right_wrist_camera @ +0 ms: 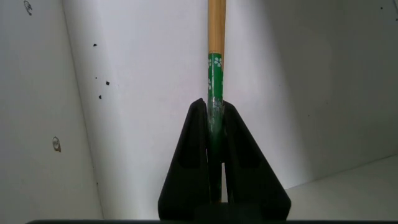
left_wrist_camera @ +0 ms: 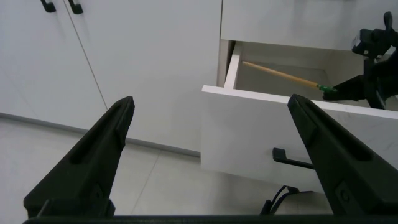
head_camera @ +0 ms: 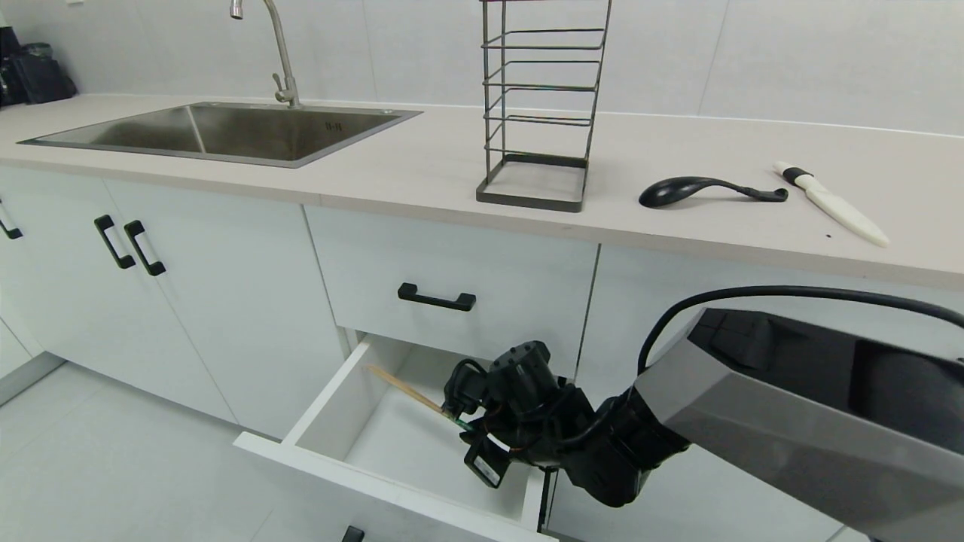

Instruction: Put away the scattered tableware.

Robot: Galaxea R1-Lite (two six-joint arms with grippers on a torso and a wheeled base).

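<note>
A pair of wooden chopsticks with green ends is what I have pinched in the right gripper (head_camera: 458, 421), whose fingers are closed tight on the green parts; my right wrist feed shows the sticks (right_wrist_camera: 216, 37) running straight out from between the pads (right_wrist_camera: 216, 109). I see them held inside the open drawer (head_camera: 324, 403) under the counter (head_camera: 678, 143), their bare tips pointing toward the drawer's left back corner, slanting upward; I cannot tell whether they touch the wall. On my left wrist feed the left gripper (left_wrist_camera: 211, 104) hangs low in front of the cabinets with its fingers spread wide and nothing between them, facing the drawer front (left_wrist_camera: 261, 137), where the chopsticks show above the rim. Up on the counter a black ladle (head_camera: 670, 192) lies just right of the wire rack (head_camera: 538, 113), and a white knife (head_camera: 832, 205) lies near the ladle's handle end. The sink (head_camera: 226, 132) sits well to the left.
</note>
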